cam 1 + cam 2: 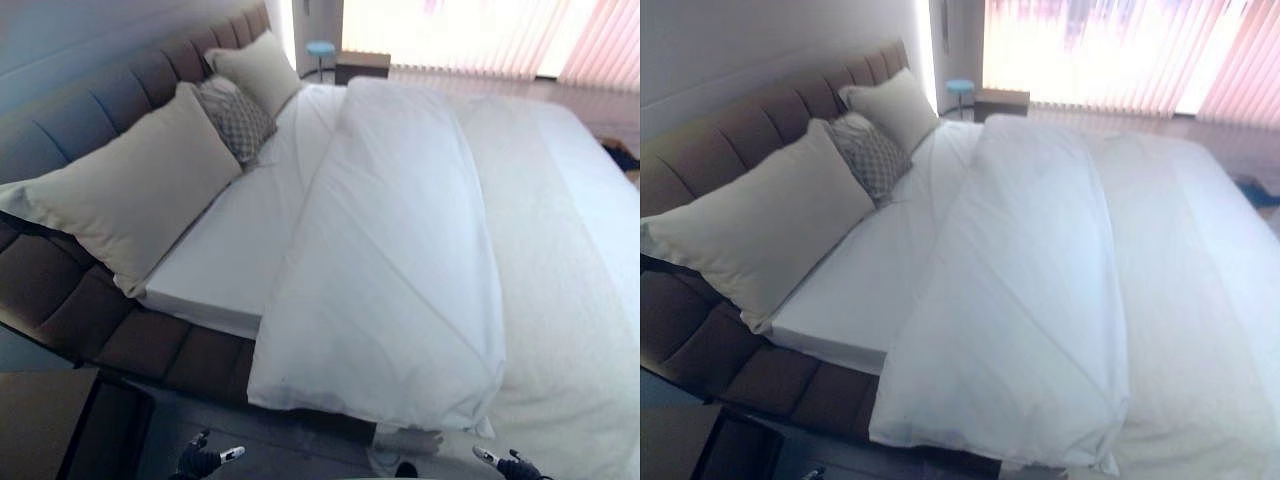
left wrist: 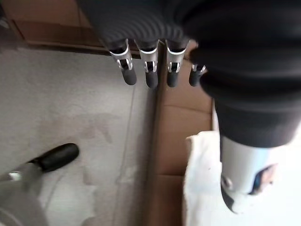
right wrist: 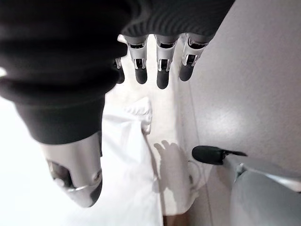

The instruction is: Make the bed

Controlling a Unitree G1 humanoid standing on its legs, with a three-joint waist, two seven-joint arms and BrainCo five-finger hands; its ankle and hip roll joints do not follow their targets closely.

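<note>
Left eye view shows the white folded duvet (image 1: 395, 270) lying doubled across the middle of the bed, the white sheet (image 1: 255, 220) toward the pillows bare. Spreading is not done. The left robot hand (image 1: 205, 459) and right robot hand (image 1: 515, 464) hang empty, fingers straight.

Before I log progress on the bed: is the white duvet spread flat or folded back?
Folded back. The white duvet lies doubled along the middle of the bed, leaving bare sheet beside the pillows.
</note>
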